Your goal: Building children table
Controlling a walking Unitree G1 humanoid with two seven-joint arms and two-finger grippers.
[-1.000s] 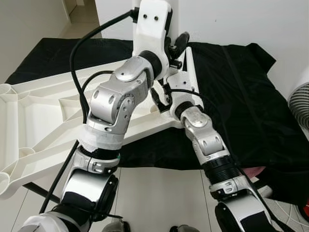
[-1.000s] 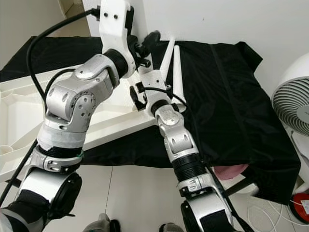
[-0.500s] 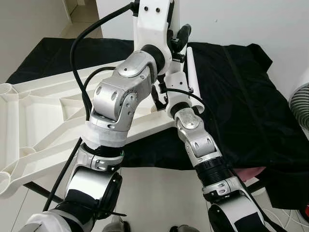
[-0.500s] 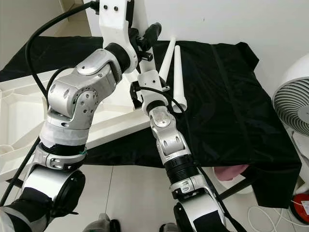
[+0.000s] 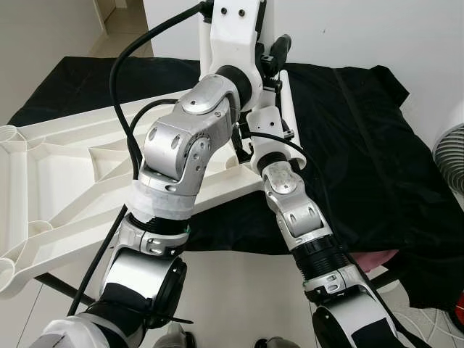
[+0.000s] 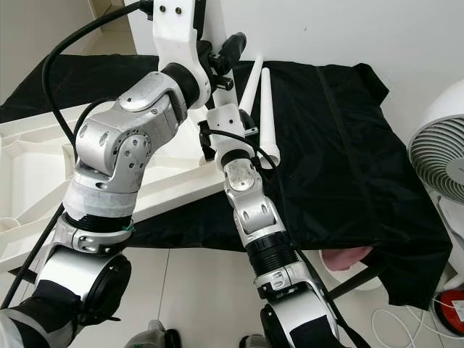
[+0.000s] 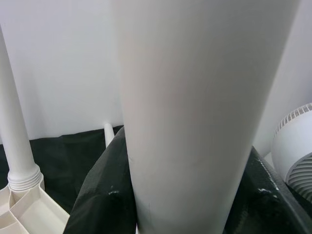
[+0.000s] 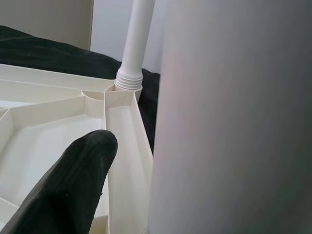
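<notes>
Arms over white tabletop (image 6: 174, 185)

Bright, even indoor daylight fills the head views, which are sharp, with soft shadows and slight wide-angle bending at the edges. Both wrist views are blurred up close, where a white leg (image 7: 195, 112) looms out of focus.

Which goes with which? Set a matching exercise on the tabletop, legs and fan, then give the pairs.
1. white ribbed plastic tabletop
2. loose white tapered leg
3. round white fan
4. white leg with threaded collar

a. lying flat on the black cloth
b. at the robot's far right
c. ribs facing up, on the robot's left
d. standing upright in a tabletop corner socket

Pairs: 1-c, 2-a, 3-b, 4-d
</notes>
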